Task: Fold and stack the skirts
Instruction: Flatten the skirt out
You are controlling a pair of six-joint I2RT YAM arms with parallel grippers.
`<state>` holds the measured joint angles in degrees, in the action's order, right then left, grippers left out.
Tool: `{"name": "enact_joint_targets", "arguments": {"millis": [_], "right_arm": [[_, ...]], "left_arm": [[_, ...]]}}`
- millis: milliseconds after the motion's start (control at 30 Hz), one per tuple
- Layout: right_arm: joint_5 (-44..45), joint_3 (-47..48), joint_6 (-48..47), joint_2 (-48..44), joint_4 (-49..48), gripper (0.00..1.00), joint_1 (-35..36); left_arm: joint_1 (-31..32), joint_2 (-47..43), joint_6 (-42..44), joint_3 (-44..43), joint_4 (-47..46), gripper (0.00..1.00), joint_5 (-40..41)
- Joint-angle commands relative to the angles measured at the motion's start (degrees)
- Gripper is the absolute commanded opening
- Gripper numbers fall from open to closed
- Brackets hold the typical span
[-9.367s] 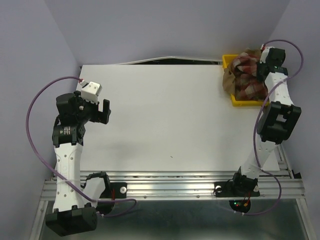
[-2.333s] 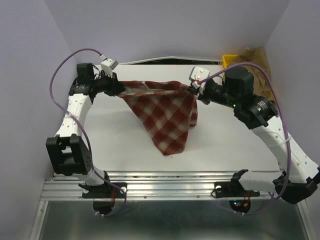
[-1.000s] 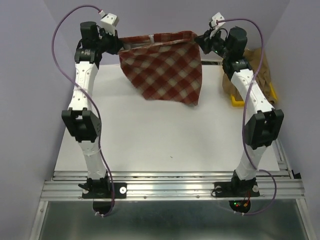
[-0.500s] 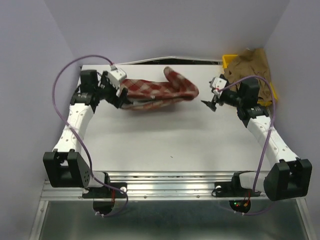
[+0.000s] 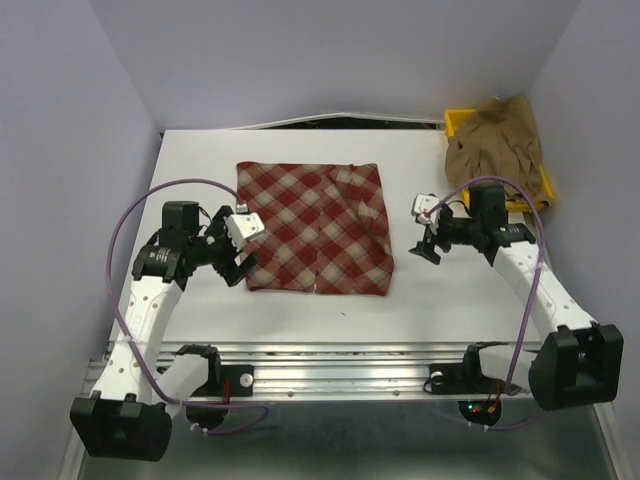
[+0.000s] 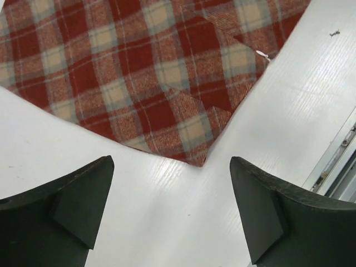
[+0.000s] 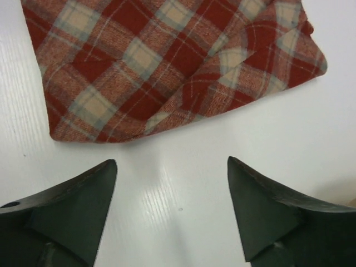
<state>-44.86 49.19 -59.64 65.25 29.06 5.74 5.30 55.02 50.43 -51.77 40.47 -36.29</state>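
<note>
The plaid skirt (image 5: 315,225) lies spread flat at the centre of the white desk (image 5: 300,320). The left fingers (image 6: 67,200) are released and empty just beside its lower-left corner, and the right fingers (image 7: 267,206) are likewise released near its right edge. In the upper right of the overhead view, the tan skirt (image 5: 497,135) is heaped over the yellow tray (image 5: 457,122).

One skirt (image 5: 315,228) is lying flat on the table (image 5: 200,160), around its middle. The left gripper (image 5: 239,260) is hanging just beside its near left corner, and the right gripper (image 5: 428,246) near its right edge. The other skirt (image 5: 497,140) is sitting heaped on the tray (image 5: 458,121) at the far right corner.
</note>
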Motion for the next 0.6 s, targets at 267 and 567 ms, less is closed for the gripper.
{"name": "enact_joint_targets", "arguments": {"millis": [267,567], "right_arm": [[7.1,19.6,32.7,23.7,-4.2,0.64,12.2],[20.7,36.4,46.1,42.6,-19.4,0.63,13.4]], "left_arm": [[0.6,21.7,-22.9,-5.0,-14.6,0.6,7.1],[3.5,36.4,-26.3,-9.3,-22.8,0.55,14.4]]}}
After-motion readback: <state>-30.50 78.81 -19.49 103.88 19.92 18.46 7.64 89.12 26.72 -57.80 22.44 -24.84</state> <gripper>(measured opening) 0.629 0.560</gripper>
